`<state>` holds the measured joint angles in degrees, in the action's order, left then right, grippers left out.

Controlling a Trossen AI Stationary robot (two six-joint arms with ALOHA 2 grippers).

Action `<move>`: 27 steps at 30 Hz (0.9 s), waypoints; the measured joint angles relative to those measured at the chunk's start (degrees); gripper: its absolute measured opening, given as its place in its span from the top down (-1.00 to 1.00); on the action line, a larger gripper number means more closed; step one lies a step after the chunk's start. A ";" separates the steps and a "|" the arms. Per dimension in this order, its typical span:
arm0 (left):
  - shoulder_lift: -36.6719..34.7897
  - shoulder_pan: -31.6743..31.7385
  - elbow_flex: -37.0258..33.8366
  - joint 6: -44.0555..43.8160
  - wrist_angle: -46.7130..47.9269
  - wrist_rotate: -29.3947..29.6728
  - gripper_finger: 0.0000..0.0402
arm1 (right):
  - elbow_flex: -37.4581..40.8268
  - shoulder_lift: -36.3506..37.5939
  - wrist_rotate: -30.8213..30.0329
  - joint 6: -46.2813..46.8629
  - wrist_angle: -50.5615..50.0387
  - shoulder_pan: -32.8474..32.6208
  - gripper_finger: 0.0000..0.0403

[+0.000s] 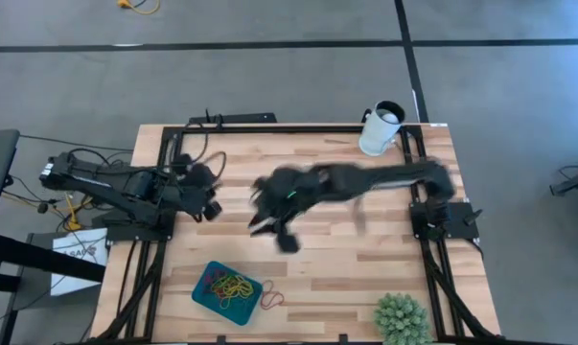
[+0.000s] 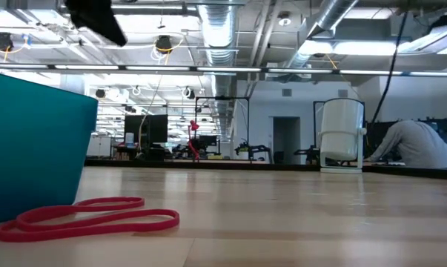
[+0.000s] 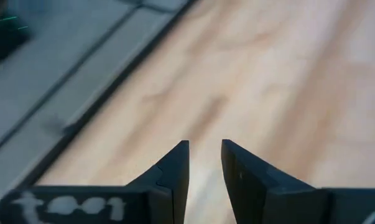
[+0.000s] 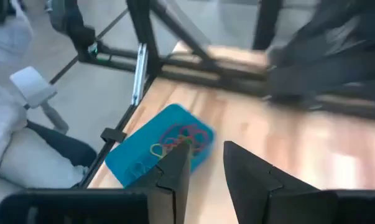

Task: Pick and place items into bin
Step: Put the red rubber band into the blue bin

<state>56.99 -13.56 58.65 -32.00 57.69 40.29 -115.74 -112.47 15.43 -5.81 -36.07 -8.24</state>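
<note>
Bin [image 1: 227,291] holds bands; right gripper [image 1: 269,226] extended over table centre, fingers slightly parted, empty; left gripper [image 3: 205,163] retracted, narrowly open.

Very little can be read. In the left wrist view, blurred white characters [image 3: 66,205] are printed on the dark body of the left gripper [image 3: 204,163], at about 7 o'clock in the picture; they look like "t001", though the letters are too soft to be sure. In the high view, a white card [image 1: 78,257] beside the table's [image 1: 365,249] left edge, at 8 o'clock, bears dark print too small to read.
</note>
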 joint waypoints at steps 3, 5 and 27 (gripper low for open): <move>1.89 -1.86 0.00 5.11 -8.76 -6.74 0.58 | -0.09 8.46 -4.25 -1.52 -7.73 0.90 0.54; 4.67 -3.08 0.00 8.12 -13.74 -11.12 0.58 | -0.11 13.18 -8.19 -2.35 -12.19 0.89 0.54; 47.91 -8.29 7.39 28.45 -42.43 -48.80 0.58 | 0.00 17.18 -12.34 -0.21 -17.85 2.91 0.54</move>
<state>104.91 -21.85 66.04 -3.55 15.26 -8.52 -115.74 -95.29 3.09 -6.02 -53.92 -5.33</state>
